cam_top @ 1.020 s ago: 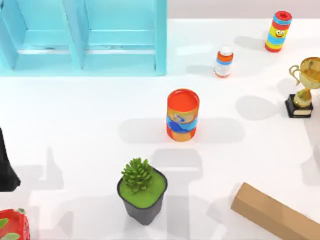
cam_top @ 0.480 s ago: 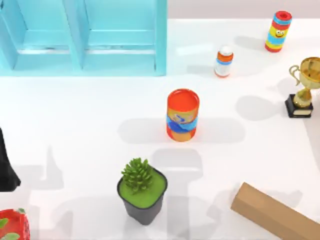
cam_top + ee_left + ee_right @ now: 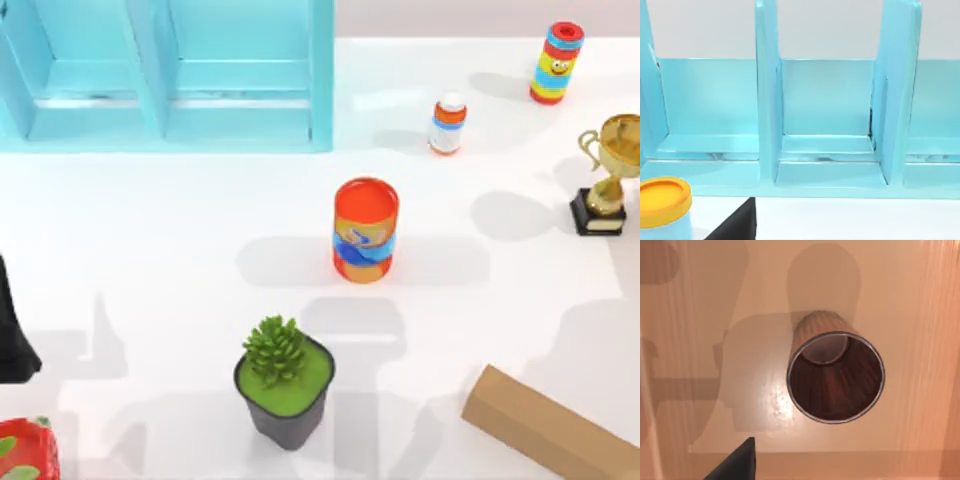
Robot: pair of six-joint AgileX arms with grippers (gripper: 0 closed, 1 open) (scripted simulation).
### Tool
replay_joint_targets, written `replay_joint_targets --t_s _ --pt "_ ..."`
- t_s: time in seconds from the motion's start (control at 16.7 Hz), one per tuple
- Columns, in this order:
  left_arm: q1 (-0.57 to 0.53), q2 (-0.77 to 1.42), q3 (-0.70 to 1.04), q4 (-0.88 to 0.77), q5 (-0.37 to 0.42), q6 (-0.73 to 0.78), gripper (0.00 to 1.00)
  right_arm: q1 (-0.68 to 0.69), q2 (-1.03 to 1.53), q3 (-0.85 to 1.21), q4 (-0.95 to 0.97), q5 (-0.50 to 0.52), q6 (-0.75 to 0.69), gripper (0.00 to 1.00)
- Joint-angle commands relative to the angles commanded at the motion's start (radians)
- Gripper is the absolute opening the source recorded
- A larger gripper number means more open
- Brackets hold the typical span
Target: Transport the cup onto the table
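Right gripper: one dark fingertip (image 3: 735,462) enters the right wrist view's edge, just short of the cup; whether the fingers are spread or closed cannot be told. Cup (image 3: 835,377): dark reddish-brown, glossy, tapered, no handle, standing upright with its mouth toward the wrist camera, bright rim all round, interior apparently empty. It stands on a tan, wood-toned surface, not on the white table; where that surface lies relative to the table cannot be told from these views. Handling, as a judgement: light, rigid, thin-walled; the gloss suggests a slippery wall, and the taper means a squeeze low down could push it upward out of the fingers. Best hold: one finger each side of the wall a little under the rim, where it is widest, or one finger inside and one outside the lip; moderate force, kept upright. Left arm: parked at the left edge of the table (image 3: 150,230), a dark part (image 3: 12,335) visible in the top view; its wrist camera faces the blue shelf (image 3: 830,125), with a yellow-lidded jar (image 3: 662,207) near; finger state cannot be told. Also on the table: striped cylinder (image 3: 365,230), plant pot (image 3: 285,385), trophy (image 3: 608,175), box (image 3: 550,425).
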Motion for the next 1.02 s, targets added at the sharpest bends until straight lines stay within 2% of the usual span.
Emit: replay_joint_targets --t_s 0.18,0.6,1.02 --pt "0.0 0.0 0.0 0.0 0.0 0.0 1.0 -0.032 0.065 0.065 -0.066 0.0 -0.029 1.0" --pt "0.0 0.0 0.0 0.0 0.0 0.0 1.0 -0.032 0.065 0.053 -0.054 0.0 -0.032 1.0" --pt "0.0 0.0 0.0 0.0 0.0 0.0 1.0 -0.06 0.098 -0.138 0.167 0.002 -0.054 1.0"
